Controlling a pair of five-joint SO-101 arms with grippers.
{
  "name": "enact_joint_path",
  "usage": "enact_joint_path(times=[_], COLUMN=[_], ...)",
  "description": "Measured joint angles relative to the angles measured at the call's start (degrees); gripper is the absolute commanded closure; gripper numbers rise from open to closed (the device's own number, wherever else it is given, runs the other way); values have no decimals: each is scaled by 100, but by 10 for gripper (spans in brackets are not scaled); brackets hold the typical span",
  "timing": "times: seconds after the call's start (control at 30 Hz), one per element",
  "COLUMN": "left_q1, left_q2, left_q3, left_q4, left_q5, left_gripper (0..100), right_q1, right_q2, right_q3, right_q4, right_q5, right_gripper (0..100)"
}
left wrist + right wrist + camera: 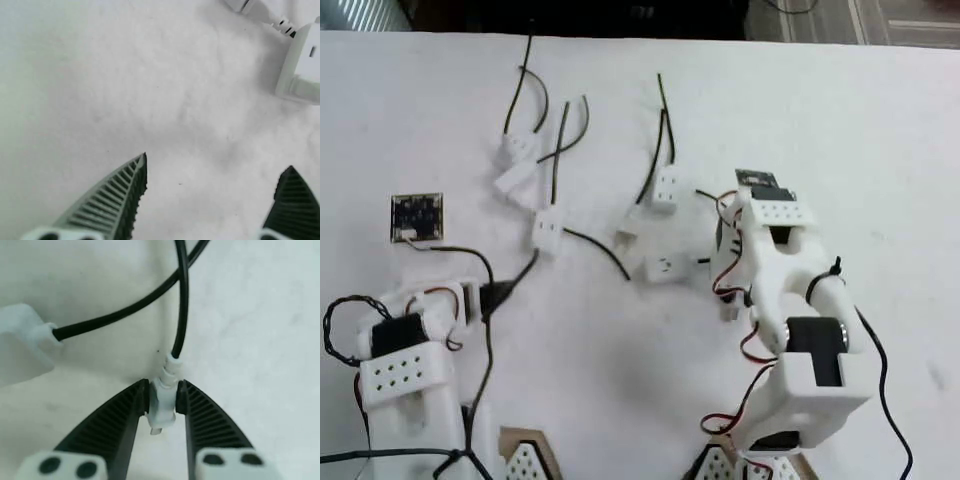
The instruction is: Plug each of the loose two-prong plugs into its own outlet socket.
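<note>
Pinching a white plug [162, 407], that's my rt claw [162, 385]; both ribbed black fingers [125, 415] are clenched on its sides; its black cord [183, 315] runs off over the white table [260, 315].

— Where's that on the bench?

Rt arm [790, 300] stands right of centre in the high view; just beside its front end lies the front socket [665, 268], slots up, w/ its own cord trailing off to the left. In my rt wrist view a white block [20, 345] w/ a black cord lies near the plug but apart from it; can't tell if it's that same socket.

— And the left?

Left claw [217, 163] is released; fingers spread wide above bare tabletop. An edge socket [302, 65] sits at the border of that view, well apart from my fingertips; a ribbed cord end [282, 25] lies just beside it.

— Other pieces?

High view: mid socket [548, 230] and back socket [665, 187], each w/ a black cord; can't tell which one is the edge socket. Two more white pieces [518, 160] w/ cords lie at the far left of the cluster, close together; plug or socket, can't tell. A small circuit board [417, 217] lies left of the lot, apart.
</note>
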Motion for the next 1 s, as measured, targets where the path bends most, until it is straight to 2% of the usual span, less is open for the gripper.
enact_joint_path(times=[0.17, 0.5, 0.8, 1.0], left_q1=[0, 0, 0, 0], left_q2=[0, 0, 0, 0], left_q3=[0, 0, 0, 0], left_q4=[0, 0, 0, 0], left_q5=[0, 0, 0, 0], left_gripper=[615, 615, 615, 615], right_q1=[9, 9, -158, -879], right_q2=[0, -211, -2708, -4378], right_q3=[-132, -246, -202, 853], right_q4=[26, 334, 1029, 466], right_q5=[0, 158, 1081, 1310], right_gripper=[980, 981, 981, 981])
